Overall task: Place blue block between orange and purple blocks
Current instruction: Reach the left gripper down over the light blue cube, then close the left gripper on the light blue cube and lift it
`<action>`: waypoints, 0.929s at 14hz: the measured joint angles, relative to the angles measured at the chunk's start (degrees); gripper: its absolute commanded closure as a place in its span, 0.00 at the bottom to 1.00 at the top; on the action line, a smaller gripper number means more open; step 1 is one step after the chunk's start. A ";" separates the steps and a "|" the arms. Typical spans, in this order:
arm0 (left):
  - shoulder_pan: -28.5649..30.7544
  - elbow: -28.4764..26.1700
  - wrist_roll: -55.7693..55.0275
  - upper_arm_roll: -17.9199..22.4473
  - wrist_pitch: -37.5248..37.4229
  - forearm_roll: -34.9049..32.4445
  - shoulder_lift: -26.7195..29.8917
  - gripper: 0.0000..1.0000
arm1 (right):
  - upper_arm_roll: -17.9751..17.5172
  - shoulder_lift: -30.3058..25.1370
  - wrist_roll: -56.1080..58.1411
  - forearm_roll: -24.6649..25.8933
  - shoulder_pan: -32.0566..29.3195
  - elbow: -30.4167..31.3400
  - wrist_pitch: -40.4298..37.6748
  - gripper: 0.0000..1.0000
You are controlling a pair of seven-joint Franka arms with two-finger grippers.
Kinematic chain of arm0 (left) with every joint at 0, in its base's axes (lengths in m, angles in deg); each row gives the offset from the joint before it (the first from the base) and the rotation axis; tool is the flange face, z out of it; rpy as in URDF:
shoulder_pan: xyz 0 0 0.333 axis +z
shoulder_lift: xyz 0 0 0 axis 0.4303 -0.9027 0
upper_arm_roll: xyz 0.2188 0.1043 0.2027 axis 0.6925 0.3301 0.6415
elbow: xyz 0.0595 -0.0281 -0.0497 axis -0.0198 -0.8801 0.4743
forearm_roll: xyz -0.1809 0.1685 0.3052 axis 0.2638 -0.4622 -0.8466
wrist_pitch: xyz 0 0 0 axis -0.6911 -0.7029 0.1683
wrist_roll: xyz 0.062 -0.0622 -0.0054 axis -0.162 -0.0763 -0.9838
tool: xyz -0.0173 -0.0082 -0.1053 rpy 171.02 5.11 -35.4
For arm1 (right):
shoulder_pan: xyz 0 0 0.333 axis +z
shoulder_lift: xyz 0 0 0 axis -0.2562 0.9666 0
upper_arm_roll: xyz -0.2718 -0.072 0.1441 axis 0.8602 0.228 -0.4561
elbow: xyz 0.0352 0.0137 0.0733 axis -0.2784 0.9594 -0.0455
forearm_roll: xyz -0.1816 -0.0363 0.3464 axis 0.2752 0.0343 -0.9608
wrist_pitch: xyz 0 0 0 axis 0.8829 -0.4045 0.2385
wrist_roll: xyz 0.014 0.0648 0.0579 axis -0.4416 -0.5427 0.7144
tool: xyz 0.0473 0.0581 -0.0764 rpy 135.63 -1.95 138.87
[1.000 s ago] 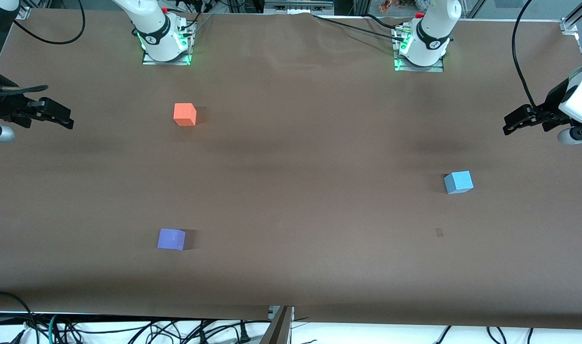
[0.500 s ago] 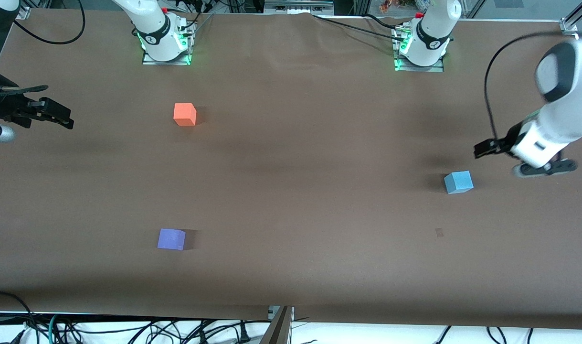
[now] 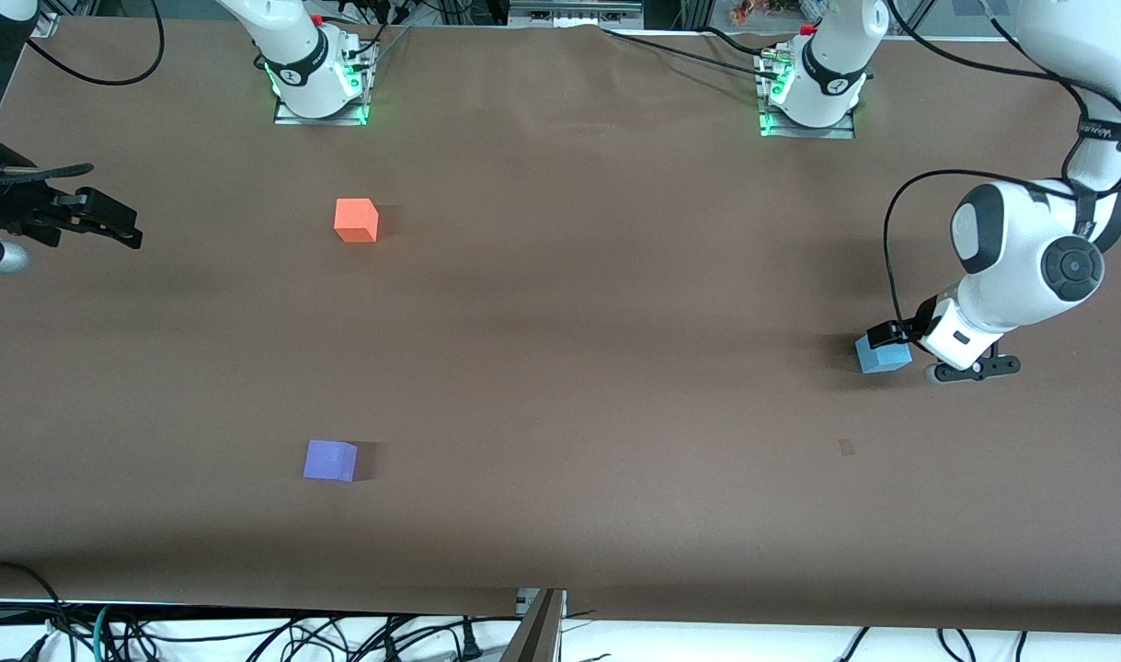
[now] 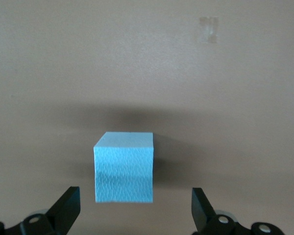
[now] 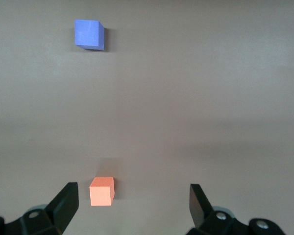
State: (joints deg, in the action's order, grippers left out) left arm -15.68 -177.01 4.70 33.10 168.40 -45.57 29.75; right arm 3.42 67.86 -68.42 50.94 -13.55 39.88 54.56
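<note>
The blue block (image 3: 882,354) sits on the brown table toward the left arm's end. My left gripper (image 3: 896,333) is low beside it and open. In the left wrist view the block (image 4: 124,166) lies just ahead of the fingertips, a little off centre, with my left gripper (image 4: 136,208) not touching it. The orange block (image 3: 356,221) stands near the right arm's base. The purple block (image 3: 329,460) lies nearer the front camera. My right gripper (image 3: 109,225) waits open and empty at the right arm's end. The right wrist view shows my right gripper (image 5: 133,203), the orange block (image 5: 102,191) and the purple block (image 5: 89,34).
A small pale mark (image 3: 846,447) is on the table nearer the front camera than the blue block; it also shows in the left wrist view (image 4: 208,28). The arm bases (image 3: 319,78) (image 3: 810,92) stand along the table's top edge. Cables (image 3: 247,634) hang below the near edge.
My left arm has swung in from the table's end and come down to the blue block. The blocks and my right arm have not moved.
</note>
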 measured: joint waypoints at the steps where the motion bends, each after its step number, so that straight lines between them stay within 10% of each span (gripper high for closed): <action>1: 0.26 -0.03 0.00 0.01 2.00 0.00 -1.08 0.00 | 0.00 0.00 0.00 0.00 0.00 0.00 0.07 0.00; 8: 0.72 -0.04 0.00 0.04 8.13 0.00 -6.77 0.00 | 0.00 0.00 0.00 0.00 0.00 0.00 0.17 0.00; 13: 0.79 -0.05 0.05 0.04 7.96 0.00 -7.57 0.63 | 0.00 0.00 0.00 0.00 0.00 0.00 0.19 0.00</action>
State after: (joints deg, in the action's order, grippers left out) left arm -14.89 -177.06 4.75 33.14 176.35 -45.57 22.18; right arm 3.42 67.86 -68.42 50.94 -13.55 39.87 54.75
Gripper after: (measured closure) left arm 0.286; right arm 0.000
